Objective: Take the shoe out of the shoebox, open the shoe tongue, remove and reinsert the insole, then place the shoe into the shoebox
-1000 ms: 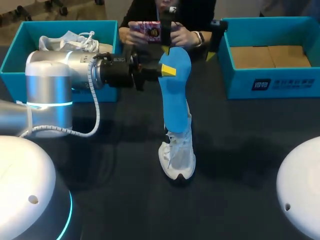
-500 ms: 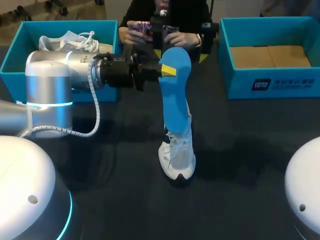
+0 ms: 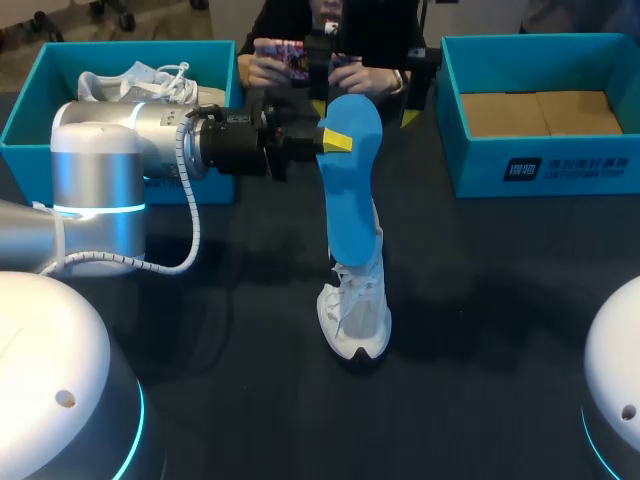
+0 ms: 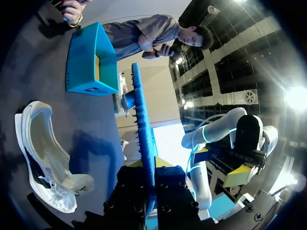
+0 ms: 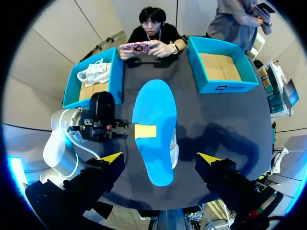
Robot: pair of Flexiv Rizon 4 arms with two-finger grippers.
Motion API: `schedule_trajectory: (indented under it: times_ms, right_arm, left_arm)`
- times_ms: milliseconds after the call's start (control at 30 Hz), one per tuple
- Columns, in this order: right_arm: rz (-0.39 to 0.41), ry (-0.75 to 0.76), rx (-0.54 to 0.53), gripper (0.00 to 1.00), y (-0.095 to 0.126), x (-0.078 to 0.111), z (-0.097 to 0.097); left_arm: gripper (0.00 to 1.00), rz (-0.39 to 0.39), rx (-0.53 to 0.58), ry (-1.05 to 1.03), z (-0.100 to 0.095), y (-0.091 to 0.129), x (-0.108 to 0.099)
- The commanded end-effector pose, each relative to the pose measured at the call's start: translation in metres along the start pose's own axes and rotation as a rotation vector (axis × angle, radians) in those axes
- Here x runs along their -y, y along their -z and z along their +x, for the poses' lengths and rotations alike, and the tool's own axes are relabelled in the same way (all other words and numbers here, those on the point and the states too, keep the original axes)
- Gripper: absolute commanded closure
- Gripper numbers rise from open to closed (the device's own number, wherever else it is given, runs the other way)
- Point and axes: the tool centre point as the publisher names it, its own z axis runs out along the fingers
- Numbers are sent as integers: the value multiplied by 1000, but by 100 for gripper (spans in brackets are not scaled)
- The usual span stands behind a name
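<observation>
While the white shoe (image 3: pixel 355 310) lies on the dark surface (image 3: pixel 500 300), toe toward the robot, the left tool (image 3: pixel 335 141) is clamped from the side on the edge of the blue insole (image 3: pixel 350 200). The insole is held directly above the shoe, its long axis roughly in line with the shoe's. Whether its lower end touches the shoe's opening cannot be told. The right tool (image 5: pixel 160 158), fingers wide apart and empty, hangs high above the shoe. The left arm looks the nearer for reinsertion.
</observation>
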Motion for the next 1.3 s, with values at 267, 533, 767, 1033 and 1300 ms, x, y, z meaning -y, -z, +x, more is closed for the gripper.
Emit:
schedule_trajectory:
  times_ms: [267, 533, 767, 1033, 1300]
  right_arm:
    - [-10, 39, -239, 0, -5, -4, -20]
    - [8, 70, -346, 0, -6, -7, -32]
    - [21, 78, -456, 0, -9, -5, -44]
    - [16, 80, -600, 0, -14, -2, -56]
    - [40, 108, -716, 0, -26, -3, -63]
  left_arm:
    - [100, 0, 3, 0, 0, 0, 0]
    - [100, 0, 3, 0, 0, 0, 0]
    - [100, 0, 3, 0, 0, 0, 0]
    - [100, 0, 3, 0, 0, 0, 0]
    - [100, 0, 3, 0, 0, 0, 0]
